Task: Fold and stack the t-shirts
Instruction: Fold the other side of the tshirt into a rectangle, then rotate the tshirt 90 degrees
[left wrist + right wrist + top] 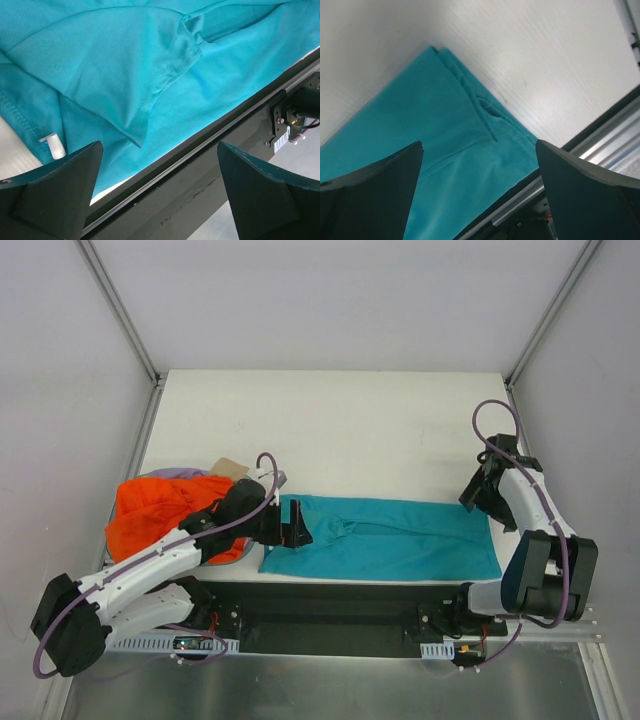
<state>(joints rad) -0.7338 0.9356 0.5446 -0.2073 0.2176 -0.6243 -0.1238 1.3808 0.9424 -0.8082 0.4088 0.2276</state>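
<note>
The teal t-shirt (390, 537) lies folded into a long flat band along the table's near edge. It fills the left wrist view (150, 75) and shows in the right wrist view (435, 165). The orange t-shirt (160, 510) is bunched at the left, on top of the lavender-pink one (178, 474), of which only an edge shows. My left gripper (297, 528) is open and empty, just above the teal shirt's left end. My right gripper (482, 496) is open and empty, above the shirt's right end.
A small tan card piece (231, 468) lies by the orange shirt. A black rail (330, 605) runs along the table's near edge, also in the left wrist view (215, 165). White enclosure walls stand on three sides.
</note>
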